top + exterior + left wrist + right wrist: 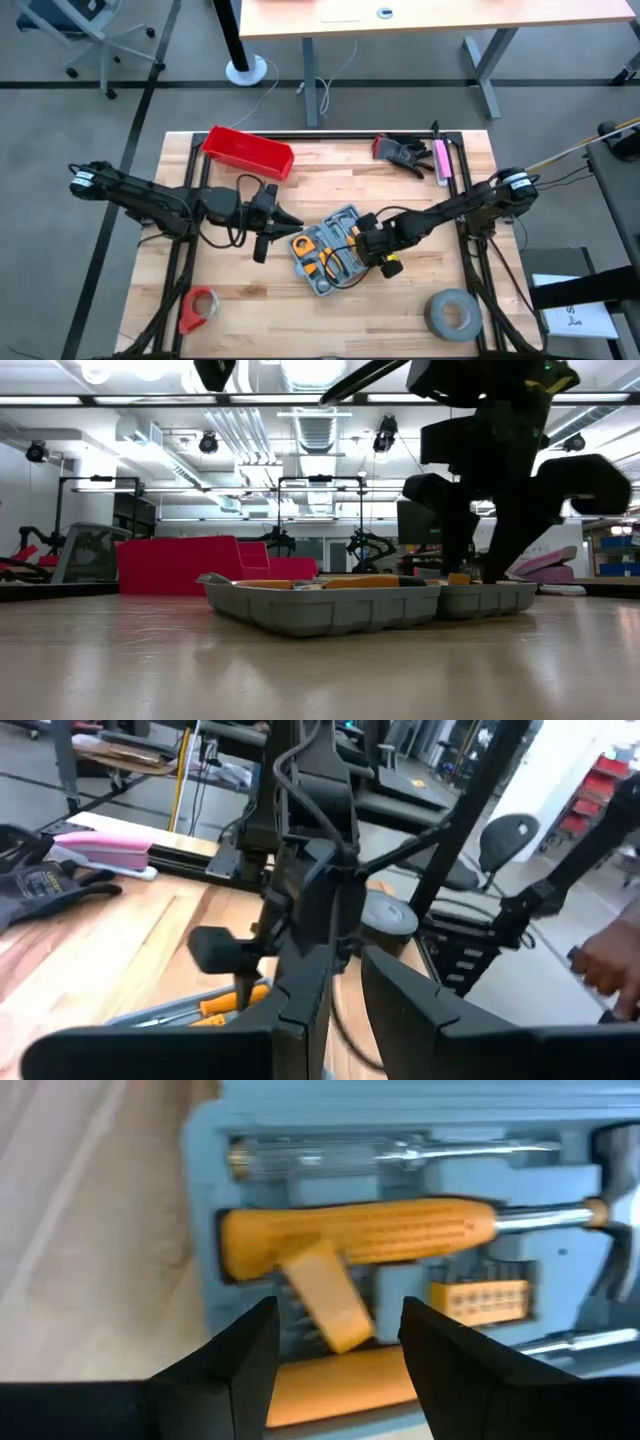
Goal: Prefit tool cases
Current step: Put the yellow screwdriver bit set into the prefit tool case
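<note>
While I watch: tool case (328,254) lies open mid-table.
Right gripper (338,1342): fingers parted, empty, above a small yellow piece (327,1296) — I judge just released.
Left gripper (290,222): beside the case, narrow, empty.

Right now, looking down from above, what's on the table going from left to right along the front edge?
Red tape roll → open tool case, a bit farther back → grey tape roll.
</note>
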`<state>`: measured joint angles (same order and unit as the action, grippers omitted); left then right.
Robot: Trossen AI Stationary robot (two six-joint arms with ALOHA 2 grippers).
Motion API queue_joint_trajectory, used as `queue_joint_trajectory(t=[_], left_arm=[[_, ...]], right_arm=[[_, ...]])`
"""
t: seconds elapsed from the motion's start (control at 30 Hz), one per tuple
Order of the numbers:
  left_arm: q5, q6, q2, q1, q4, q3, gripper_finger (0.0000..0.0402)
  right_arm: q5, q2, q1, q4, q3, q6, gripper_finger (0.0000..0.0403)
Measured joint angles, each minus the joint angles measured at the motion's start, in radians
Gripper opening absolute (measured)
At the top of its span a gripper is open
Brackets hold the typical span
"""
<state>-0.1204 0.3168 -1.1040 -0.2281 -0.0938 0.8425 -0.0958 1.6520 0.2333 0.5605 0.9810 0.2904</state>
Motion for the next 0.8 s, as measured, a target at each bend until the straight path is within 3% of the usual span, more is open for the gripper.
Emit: queue_joint_trajectory(t=[0.4,0.8], left_arm=[[-0.003,0.070,-0.001,0.001,-0.002,0.000,0.0066],[-0.004,0.121,-0.001,0.001,-0.003,0.000,0.0066]], right_arm=[[0.078,0.006,-0.012,-0.035,-0.007,0.070,0.0175],[0.081,0.080,-0.012,-0.109,-0.006,0.128,0.0157]])
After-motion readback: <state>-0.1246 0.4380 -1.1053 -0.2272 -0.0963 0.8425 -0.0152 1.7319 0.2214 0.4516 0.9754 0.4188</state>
